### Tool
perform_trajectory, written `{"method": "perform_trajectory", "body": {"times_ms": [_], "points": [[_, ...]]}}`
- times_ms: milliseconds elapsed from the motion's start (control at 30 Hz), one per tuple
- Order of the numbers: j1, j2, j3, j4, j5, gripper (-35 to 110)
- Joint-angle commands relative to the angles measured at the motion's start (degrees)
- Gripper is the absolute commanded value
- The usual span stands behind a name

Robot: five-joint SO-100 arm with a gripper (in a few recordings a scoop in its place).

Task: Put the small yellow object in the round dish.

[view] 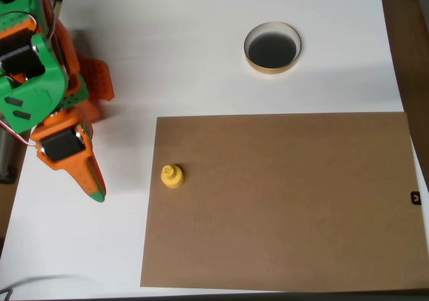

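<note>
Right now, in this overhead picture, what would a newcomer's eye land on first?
Most striking is the orange-and-green robot arm at the left edge, its hand pointing down over the white table. Next comes the small yellow object, standing at the left edge of a large brown board. The round dish, dark inside, sits apart on the table above the board.

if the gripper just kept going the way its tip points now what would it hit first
The gripper points down and slightly right in the overhead view, over bare white table. Nothing lies on that line; the brown board sits just right of it. Height is unclear.
</note>
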Motion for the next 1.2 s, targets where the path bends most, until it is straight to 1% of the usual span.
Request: {"method": "perform_trajectory", "body": {"times_ms": [0, 900, 1067, 1167], "points": [[0.44, 0.88, -0.35, 0.70, -0.26, 1], [0.88, 0.88, -0.35, 0.79, 0.00, 1], [-0.97, 0.88, -1.05, 3.69, -5.98, 1], [-0.97, 0.88, -1.14, 4.04, -5.98, 0]]}}
